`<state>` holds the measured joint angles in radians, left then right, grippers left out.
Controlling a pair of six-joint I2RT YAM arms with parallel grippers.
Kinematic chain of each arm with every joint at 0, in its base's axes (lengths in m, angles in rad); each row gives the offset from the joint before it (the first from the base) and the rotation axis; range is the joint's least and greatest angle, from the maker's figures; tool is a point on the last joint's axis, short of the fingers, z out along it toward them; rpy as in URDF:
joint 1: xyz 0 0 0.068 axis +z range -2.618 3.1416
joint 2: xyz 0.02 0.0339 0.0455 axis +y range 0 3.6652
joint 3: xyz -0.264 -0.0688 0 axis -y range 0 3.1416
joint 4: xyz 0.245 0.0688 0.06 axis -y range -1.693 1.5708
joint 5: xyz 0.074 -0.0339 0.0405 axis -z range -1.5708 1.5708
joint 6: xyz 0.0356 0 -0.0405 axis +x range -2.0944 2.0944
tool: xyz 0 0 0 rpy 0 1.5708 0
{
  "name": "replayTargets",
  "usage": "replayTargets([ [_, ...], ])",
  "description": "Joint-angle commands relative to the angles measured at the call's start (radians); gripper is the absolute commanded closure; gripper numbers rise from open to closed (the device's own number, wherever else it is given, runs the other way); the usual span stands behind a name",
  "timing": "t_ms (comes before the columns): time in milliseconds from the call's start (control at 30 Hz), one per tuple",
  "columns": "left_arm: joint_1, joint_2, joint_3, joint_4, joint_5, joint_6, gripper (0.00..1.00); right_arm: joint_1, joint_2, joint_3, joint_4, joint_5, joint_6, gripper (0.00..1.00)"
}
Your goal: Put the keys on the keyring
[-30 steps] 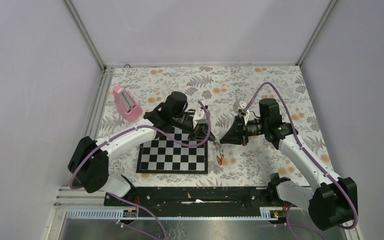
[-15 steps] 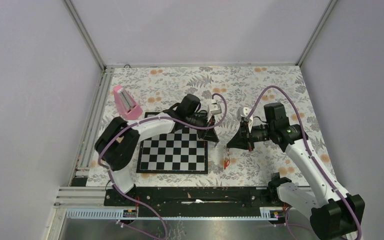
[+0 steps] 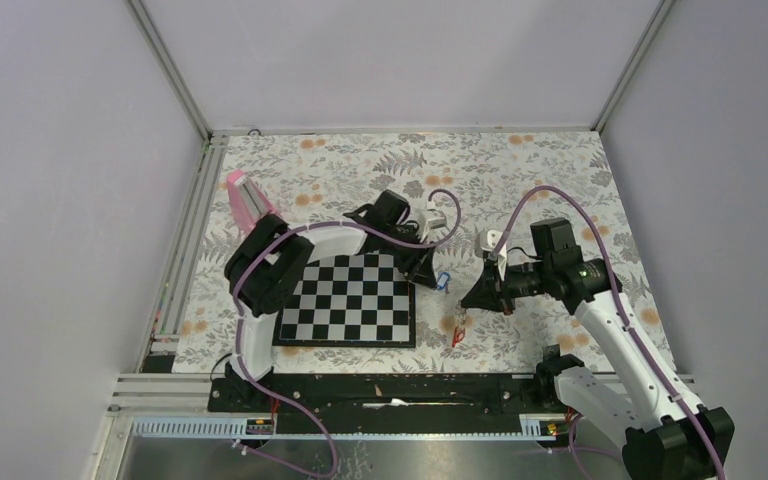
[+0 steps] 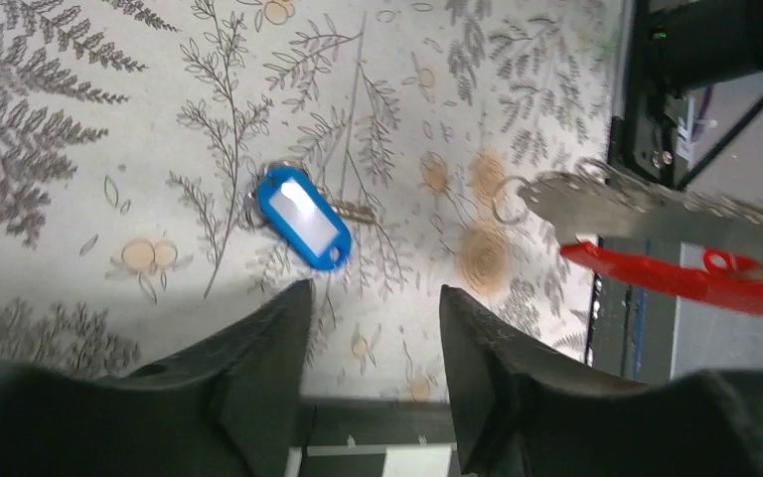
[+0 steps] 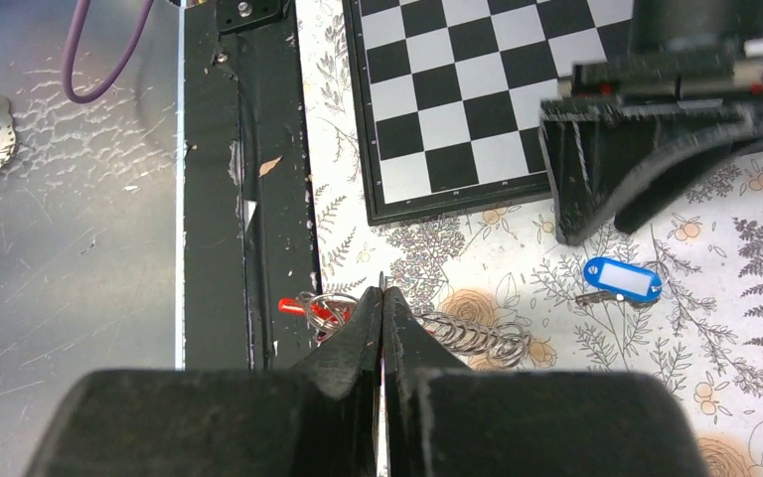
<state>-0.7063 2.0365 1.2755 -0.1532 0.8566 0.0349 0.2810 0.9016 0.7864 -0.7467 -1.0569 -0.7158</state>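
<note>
Blurred in the left wrist's view, the keyring (image 4: 656,214) and the red-tagged key (image 4: 676,280) just below it both run off the right edge. In the right wrist's view, the pinched right hand (image 5: 382,298) covers its contact with the ring. From above, the blue-tagged key (image 3: 442,281) shows only as a small blue shape.

No readable text, brand or number in any view, white label window of the blue key tag (image 4: 303,217) blank or illegible, chessboard (image 3: 348,300) plain squares only
</note>
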Motion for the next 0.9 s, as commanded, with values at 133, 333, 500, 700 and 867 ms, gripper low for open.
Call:
replayTargets([
  [133, 0.061, -0.380, -0.222, 0.374, 0.245, 0.094, 0.34, -0.003, 0.044, 0.047, 0.149, -0.041, 0.094, 1.00],
  [333, 0.006, -0.461, -0.262, 0.500, 0.267, 0.026, 0.33, -0.003, 0.088, 0.068, 0.233, -0.092, 0.176, 1.00],
  [500, -0.035, -0.463, -0.283, 0.512, 0.259, 0.035, 0.33, -0.005, 0.104, 0.079, 0.277, -0.110, 0.220, 1.00],
  [700, -0.050, -0.482, -0.351, 0.581, 0.255, 0.013, 0.33, -0.008, 0.110, 0.078, 0.309, -0.109, 0.256, 1.00],
  [867, -0.066, -0.470, -0.354, 0.623, 0.242, -0.028, 0.41, -0.007, 0.116, 0.065, 0.337, -0.105, 0.277, 1.00],
])
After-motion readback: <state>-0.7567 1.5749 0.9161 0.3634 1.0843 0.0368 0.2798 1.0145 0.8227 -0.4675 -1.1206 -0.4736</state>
